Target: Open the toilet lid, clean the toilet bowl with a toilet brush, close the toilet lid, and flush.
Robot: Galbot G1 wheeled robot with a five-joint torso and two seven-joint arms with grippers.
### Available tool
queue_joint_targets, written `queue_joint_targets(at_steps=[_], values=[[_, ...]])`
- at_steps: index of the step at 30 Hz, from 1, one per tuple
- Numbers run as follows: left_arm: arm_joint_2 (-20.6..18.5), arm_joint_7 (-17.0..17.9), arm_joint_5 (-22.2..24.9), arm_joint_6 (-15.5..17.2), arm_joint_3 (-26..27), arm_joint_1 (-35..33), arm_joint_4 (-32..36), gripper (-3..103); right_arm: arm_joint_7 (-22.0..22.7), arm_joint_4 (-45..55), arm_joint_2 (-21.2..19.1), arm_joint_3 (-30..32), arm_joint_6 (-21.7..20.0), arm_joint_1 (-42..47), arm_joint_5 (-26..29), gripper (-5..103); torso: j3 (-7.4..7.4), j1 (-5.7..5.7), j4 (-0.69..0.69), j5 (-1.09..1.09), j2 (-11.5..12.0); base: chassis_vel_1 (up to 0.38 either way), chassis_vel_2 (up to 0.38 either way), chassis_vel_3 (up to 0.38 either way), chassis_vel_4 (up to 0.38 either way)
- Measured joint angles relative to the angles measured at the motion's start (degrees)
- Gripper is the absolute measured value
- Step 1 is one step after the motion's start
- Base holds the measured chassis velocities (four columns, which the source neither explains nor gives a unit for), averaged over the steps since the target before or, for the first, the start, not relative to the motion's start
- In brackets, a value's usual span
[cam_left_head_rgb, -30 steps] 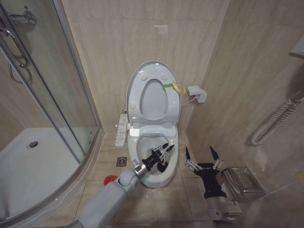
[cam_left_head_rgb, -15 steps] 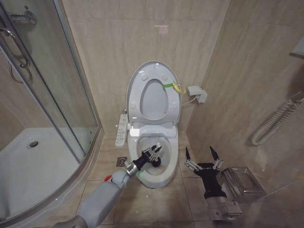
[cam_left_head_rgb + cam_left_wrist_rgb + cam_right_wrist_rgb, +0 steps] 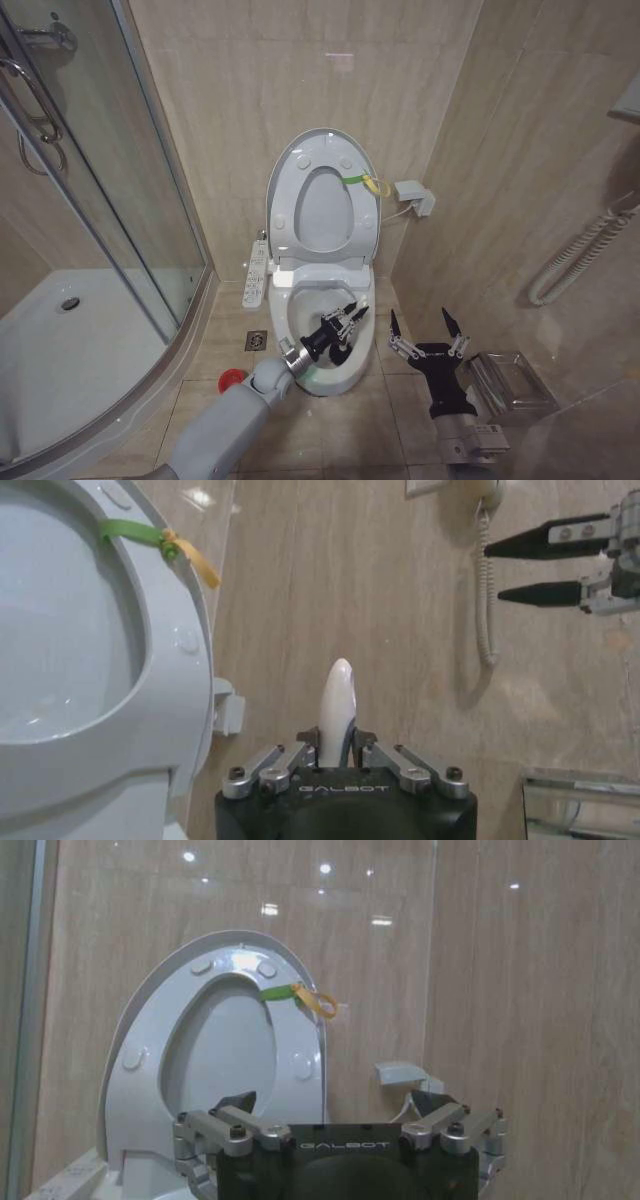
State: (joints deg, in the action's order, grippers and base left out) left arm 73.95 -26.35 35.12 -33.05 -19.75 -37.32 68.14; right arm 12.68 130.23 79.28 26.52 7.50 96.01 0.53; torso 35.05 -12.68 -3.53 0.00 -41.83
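Since half a second ago the left gripper [image 3: 345, 320] has swung back from the bowl's left side toward its right, returning to about where it was a second ago; everything else in the head view has stayed put.

Going left to right: the shower tray [image 3: 60, 340] lies behind its glass door [image 3: 120, 180], and a small red holder cup [image 3: 231, 378] stands on the floor tiles just left of the toilet, with the floor drain [image 3: 256, 341] near it. The bidet button panel [image 3: 256, 272] runs along the left side of the toilet bowl [image 3: 300, 300]. The toilet lid [image 3: 290, 160] stands raised against the wall together with the seat ring, its yellow-green loop tag [image 3: 368, 183] at the right edge. The left gripper is held roughly level above the bowl, its fingers pinched on the pale handle of the toilet brush [image 3: 336, 705], as the left wrist view shows; the dark bristle head is visible in the bowl. Right of the toilet, the right gripper [image 3: 424, 328] hovers idle with its fingers spread wide, near a metal paper holder [image 3: 510, 385].

By my judgement the scrubbing step is in hand: lid already up, brush sweeping side to side inside the basin. The next move likely calls for keeping the bristles against the ceramic while sweeping, then lifting the brush out cleanly and carrying it over to the red cup before the lid can come down.
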Motion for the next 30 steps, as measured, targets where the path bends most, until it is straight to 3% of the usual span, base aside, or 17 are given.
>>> queue_joint_targets(at_steps=[6, 10, 18, 23, 30], values=[[0.6, -2.1, 0.1, -2.8, 2.4, 1.8, -9.9, 20, 0.0, 0.0, 0.0, 0.0, 0.0, 0.0, 0.0, 100, 0.00, 0.00, -0.01, -0.01, 0.0, 0.000, 0.000, 0.000, 0.000], [0.7, -2.5, 0.2, -3.4, 2.9, 2.5, -12.3, 20, 0.0, 0.0, 0.0, 0.0, 0.0, 0.0, 0.0, 100, 0.01, -0.01, 0.01, -0.01, 0.0, 0.000, 0.000, 0.000, 0.000], [1.5, -2.0, 1.3, -3.2, 1.0, 3.5, -7.8, 20, 0.0, 0.0, 0.0, 0.0, 0.0, 0.0, 0.0, 100, 0.01, 0.00, -0.02, 0.00, 0.0, 0.000, 0.000, 0.000, 0.000], [1.7, -0.1, 1.4, -1.1, -1.0, 3.0, -2.3, 20, 0.0, 0.0, 0.0, 0.0, 0.0, 0.0, 0.0, 100, 0.00, 0.00, -0.01, 0.00, 0.0, 0.000, 0.000, 0.000, 0.000], [1.1, 0.3, 0.2, -0.8, -1.2, 1.3, -3.0, 20, 0.0, 0.0, 0.0, 0.0, 0.0, 0.0, 0.0, 100, 0.00, 0.00, 0.00, 0.00, 0.0, 0.000, 0.000, 0.000, 0.000]])
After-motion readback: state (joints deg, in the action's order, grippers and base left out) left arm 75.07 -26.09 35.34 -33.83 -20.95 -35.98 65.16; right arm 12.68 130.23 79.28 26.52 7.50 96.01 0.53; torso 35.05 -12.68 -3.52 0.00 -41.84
